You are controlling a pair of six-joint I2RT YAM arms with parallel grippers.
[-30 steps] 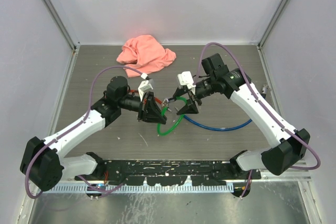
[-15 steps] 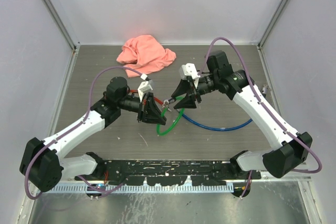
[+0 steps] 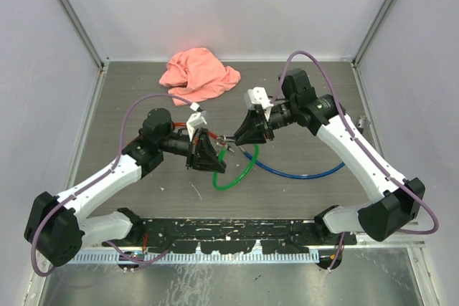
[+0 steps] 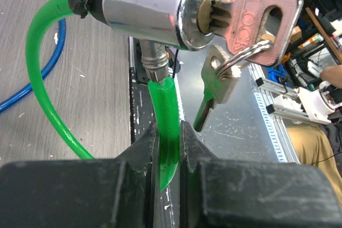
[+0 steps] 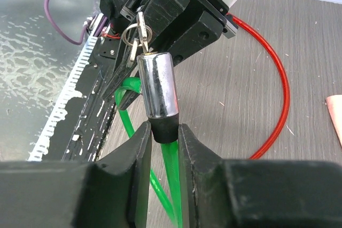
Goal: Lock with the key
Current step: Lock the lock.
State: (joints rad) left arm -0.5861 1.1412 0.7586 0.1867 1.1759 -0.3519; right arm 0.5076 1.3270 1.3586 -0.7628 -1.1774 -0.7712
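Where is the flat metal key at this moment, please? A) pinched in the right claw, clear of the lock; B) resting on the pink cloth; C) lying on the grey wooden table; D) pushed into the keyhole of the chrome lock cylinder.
D: the left wrist view shows the flat metal key pushed into the keyhole of the chrome lock cylinder, with a second key dangling below it.

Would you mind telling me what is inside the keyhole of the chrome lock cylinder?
A key sits in the keyhole of the lock cylinder; its head sticks out, with a ring carrying a second key. Most of its blade is hidden inside.
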